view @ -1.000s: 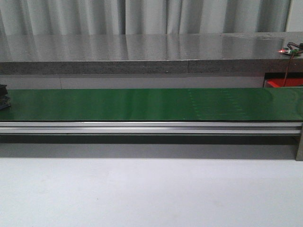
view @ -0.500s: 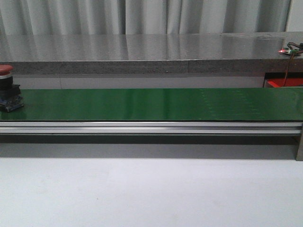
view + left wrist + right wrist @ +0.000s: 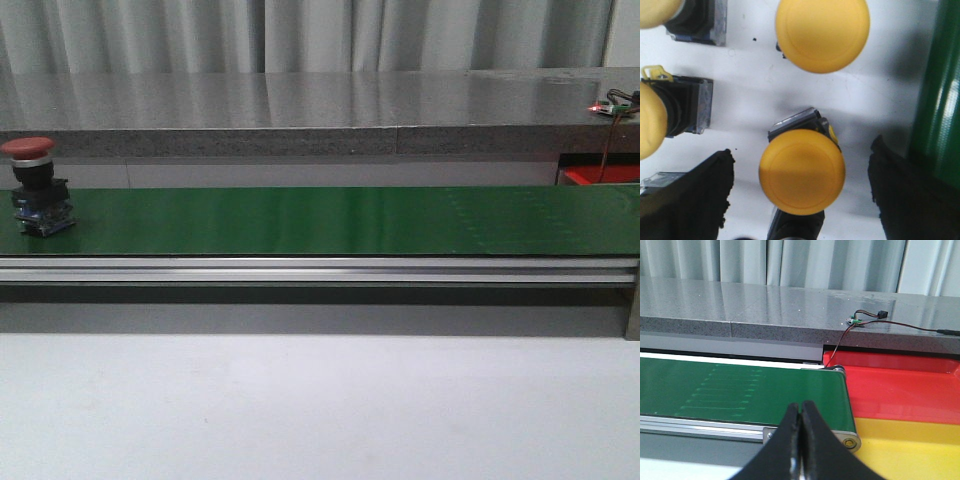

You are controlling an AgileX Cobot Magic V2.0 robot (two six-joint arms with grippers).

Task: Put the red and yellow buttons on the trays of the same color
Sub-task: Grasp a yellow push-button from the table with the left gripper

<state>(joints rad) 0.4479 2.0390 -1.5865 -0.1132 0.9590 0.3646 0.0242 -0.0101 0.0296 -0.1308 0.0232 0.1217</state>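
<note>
- The left gripper [image 3: 800,195] is spread wide, its two dark fingers [image 3: 687,192] standing either side of a yellow button [image 3: 802,171] with clear space on both flanks; nothing is gripped yet; the button's cap faces straight up at the wrist, so its stem runs along the line of approach and the fingers would close across the cap's width.
- Just beyond that one, directly ahead of the fingers, stands a second yellow button [image 3: 822,32]; two more yellow buttons [image 3: 650,127] sit off to one side on the white surface; the green belt [image 3: 940,95] runs just past the other finger.
- The right gripper [image 3: 801,440] is pressed shut and empty, tips touching; ahead of it lies the end of the belt, and just past that end, off to one side, the red tray [image 3: 900,390] with the yellow tray [image 3: 905,450] nearer the gripper.
- A red button [image 3: 38,187] stands upright at the far left end of the belt, well apart from the right gripper and its trays; I judge the left arm far nearer to its yellow button than either arm is to the red one.
</note>
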